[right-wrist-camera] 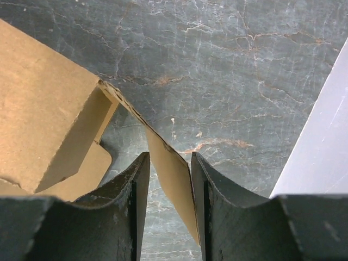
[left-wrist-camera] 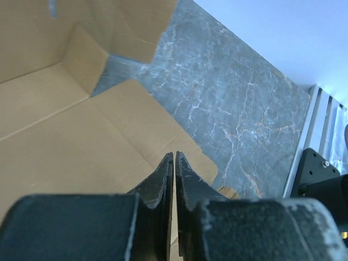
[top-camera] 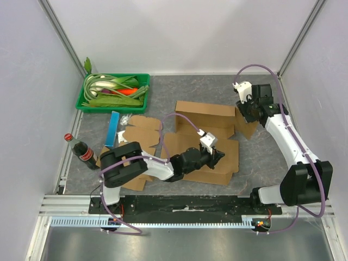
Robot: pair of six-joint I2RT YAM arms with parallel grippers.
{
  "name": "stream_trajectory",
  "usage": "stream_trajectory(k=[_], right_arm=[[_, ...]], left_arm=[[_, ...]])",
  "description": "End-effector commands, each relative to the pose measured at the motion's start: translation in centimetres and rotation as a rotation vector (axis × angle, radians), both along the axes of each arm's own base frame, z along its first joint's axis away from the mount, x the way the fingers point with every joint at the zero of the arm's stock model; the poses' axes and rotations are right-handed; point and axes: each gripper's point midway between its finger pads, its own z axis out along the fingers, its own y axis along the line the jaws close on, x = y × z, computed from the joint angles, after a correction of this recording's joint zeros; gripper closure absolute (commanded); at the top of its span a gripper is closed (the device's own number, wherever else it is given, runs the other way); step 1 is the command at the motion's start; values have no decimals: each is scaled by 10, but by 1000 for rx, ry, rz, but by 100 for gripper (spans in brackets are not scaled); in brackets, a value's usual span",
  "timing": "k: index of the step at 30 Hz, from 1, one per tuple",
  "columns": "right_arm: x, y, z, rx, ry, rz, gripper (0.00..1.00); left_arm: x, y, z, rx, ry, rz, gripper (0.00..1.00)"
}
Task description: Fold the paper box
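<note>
Paper box [top-camera: 205, 113] sits mid-table and is only partly formed, I'd say. Its back wall stands upright, while the base panel [top-camera: 209, 163] and front flaps lie flat on the grey table [top-camera: 190, 87]. The side flap [top-camera: 248, 126] on the right is lifted but not tucked in. The other walls are yet to be raised and locked, so most of the folding looks undone.

The left gripper [top-camera: 217, 156] is clenched with nothing in it, fingertips together over the base panel. The right gripper [top-camera: 244, 109] straddles the side flap; whether it pinches it I cannot tell.

Nothing lies inside the box. A second flat cardboard blank [top-camera: 142, 124] lies to the left. Far left, a green basket [top-camera: 87, 105] holds leafy vegetables [top-camera: 111, 89] and something orange-red. A cola bottle [top-camera: 81, 150] stands near the left edge.
</note>
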Motion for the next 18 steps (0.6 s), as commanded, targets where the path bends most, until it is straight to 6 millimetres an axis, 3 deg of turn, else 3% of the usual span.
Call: stream_trajectory(k=[1,5,6,13,18], right_arm=[[-2,7,15,68,-71,-19,56],[-5,3,16,101,-69,-115,63],[-7,7,15,133,-55,-127,63],[-13,14,-10,200,55,-224,61],[-15,23,0,275,29,-287,64]], left_arm=[[-2,-28,6,-24,-127,-24,92],[2,-37,-12,-10,-136,5,98],[5,-36,-26,24,-141,16,98],[19,-41,-50,63,-130,76,98],[21,-44,-60,74,-107,93,98]])
